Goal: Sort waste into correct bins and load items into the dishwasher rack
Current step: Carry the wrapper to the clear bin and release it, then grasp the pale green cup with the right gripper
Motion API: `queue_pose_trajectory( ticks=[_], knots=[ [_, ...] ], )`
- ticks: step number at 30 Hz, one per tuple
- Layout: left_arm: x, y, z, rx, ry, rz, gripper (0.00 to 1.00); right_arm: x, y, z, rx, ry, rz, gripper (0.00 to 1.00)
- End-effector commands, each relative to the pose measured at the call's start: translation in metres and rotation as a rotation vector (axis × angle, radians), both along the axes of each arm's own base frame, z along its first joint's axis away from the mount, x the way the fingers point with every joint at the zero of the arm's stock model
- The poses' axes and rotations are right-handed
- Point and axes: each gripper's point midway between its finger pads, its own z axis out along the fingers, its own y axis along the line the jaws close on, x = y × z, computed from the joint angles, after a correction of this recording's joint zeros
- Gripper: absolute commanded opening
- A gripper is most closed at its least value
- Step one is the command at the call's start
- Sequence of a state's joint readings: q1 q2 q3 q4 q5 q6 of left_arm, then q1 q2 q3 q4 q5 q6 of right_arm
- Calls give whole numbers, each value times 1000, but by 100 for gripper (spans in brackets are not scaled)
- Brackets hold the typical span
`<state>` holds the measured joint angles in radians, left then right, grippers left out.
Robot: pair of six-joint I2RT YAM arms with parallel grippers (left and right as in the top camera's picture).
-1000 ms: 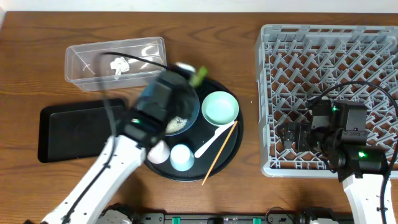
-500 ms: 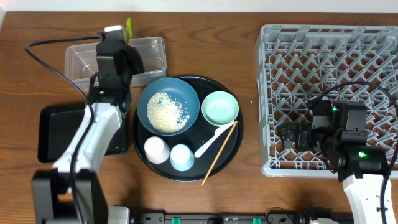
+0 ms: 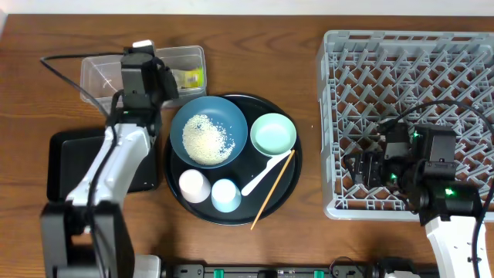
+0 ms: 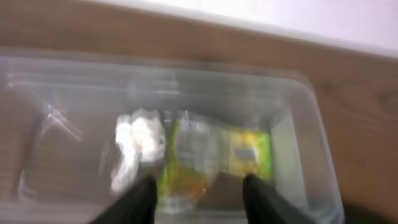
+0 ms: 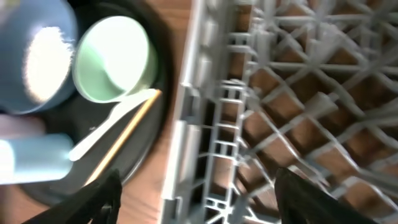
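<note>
My left gripper (image 3: 154,66) hangs open over the clear tub (image 3: 100,66). The yellow-green wrapper (image 3: 190,77) lies loose in the tub's right end. In the left wrist view the wrapper (image 4: 211,155) lies beside the white tissue wad (image 4: 138,149), just ahead of my open fingers (image 4: 140,200). The blue dish (image 3: 231,116) holds the rice (image 3: 207,139). The mint bowl (image 3: 273,133), white cup (image 3: 194,186), pale blue cup (image 3: 225,194), spoon (image 3: 262,174) and chopstick (image 3: 272,191) sit on the round black tray. My right gripper (image 3: 356,166) is open and empty over the grey rack (image 3: 409,77).
The black rectangular tray (image 3: 77,162) lies left of the round black tray (image 3: 289,174), partly under my left arm. In the right wrist view the rack's wall (image 5: 186,124) runs between my gripper and the mint bowl (image 5: 112,59), spoon (image 5: 112,124) and chopstick (image 5: 121,146).
My left arm swung from above the round tray to the clear tub and let go of the wrapper, which now lies in the tub. The right arm has hardly moved.
</note>
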<state>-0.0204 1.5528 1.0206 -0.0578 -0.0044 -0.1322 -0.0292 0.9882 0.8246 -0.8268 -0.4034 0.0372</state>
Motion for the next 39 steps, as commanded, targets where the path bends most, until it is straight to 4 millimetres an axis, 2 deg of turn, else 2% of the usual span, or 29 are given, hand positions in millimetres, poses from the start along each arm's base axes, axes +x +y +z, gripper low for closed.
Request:
queue_pose_trajectory(
  ticks=[1,3,4,6,10,12,15,18,21,24,27,31,34,39],
  knots=[
    [-32,-13,26,-60,30,-60,52,3,25,28,77,-67,105,80],
    [-63,-13,20,-76,135,-44,63,4,36,38,73,-97,145,83],
    [-85,-12,16,-76,202,-41,75,4,44,46,68,-121,176,84],
    [-114,-12,12,-77,288,-36,89,6,56,56,48,-158,215,84],
    [-168,-11,5,-128,447,34,96,15,85,66,-18,-212,274,84],
    [-186,-10,2,-127,504,39,100,20,98,61,-42,-202,280,82],
    [-207,-10,-2,-124,583,44,98,30,120,41,-92,-153,297,75],
    [-219,-9,-6,-120,633,52,98,46,129,17,-187,-90,252,68],
    [-224,-7,-7,-122,650,61,98,67,131,-4,-266,-44,189,69],
    [-224,3,-7,-139,648,108,98,83,136,-26,-284,22,136,69],
    [-225,20,-7,-164,643,180,98,91,137,-48,-312,75,107,60],
    [-227,36,-7,-187,637,248,98,98,133,-75,-353,117,69,56],
    [-227,39,-7,-190,637,259,98,98,129,-93,-383,158,44,47],
    [-227,39,-7,-190,636,259,98,100,126,-119,-395,211,-11,42]
  ],
)
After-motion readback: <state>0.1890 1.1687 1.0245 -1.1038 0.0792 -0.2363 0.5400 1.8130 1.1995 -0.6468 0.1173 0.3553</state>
